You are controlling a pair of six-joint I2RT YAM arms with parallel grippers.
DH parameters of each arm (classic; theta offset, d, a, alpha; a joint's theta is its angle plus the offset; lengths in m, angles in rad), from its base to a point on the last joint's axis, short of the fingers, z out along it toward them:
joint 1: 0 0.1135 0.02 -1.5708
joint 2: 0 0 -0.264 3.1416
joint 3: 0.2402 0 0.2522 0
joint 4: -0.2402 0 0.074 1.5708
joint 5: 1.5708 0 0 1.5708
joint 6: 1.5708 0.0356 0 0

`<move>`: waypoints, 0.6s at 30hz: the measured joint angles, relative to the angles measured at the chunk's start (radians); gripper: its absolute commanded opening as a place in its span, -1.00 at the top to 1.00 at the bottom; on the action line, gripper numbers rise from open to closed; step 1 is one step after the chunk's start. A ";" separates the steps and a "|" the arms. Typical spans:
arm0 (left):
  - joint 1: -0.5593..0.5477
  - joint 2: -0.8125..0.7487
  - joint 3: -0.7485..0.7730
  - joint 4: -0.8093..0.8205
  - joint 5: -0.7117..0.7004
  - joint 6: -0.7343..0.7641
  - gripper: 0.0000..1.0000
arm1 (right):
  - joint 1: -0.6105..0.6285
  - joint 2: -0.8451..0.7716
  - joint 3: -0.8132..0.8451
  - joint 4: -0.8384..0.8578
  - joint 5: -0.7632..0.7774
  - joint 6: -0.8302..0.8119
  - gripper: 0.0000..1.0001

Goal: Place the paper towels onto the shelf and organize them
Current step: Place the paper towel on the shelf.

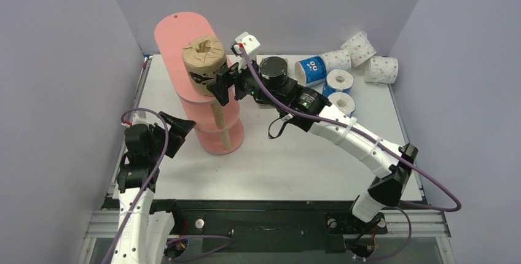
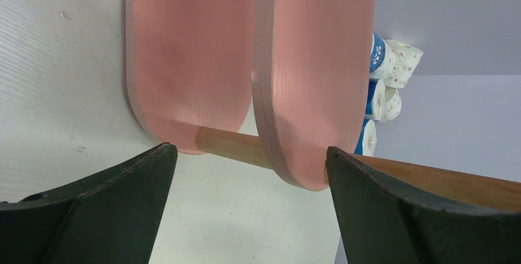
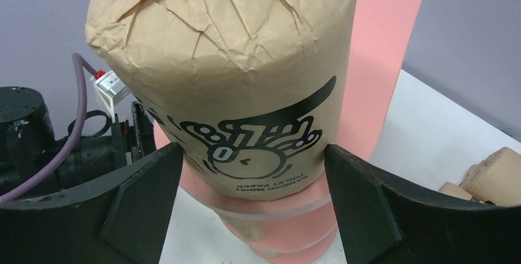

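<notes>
Here the right tool (image 1: 222, 84), arm (image 1: 350, 136) outstretched leftward, gapes before the brown roll (image 1: 203, 61).

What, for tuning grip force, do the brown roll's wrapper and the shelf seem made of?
Brown roll: matte kraft-like paper, creased and crinkled, black print. Shelf boards: probably painted wood or fibreboard, faint grain lines under matte salmon coat. Post: apparently bare light wood, smooth.

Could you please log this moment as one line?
right gripper open around brown roll | roll upright on shelf top | left gripper open, empty
</notes>
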 measured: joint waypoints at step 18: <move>0.000 0.000 0.000 -0.024 -0.018 0.010 -0.81 | 0.005 0.224 0.228 -0.005 0.095 0.000 -0.57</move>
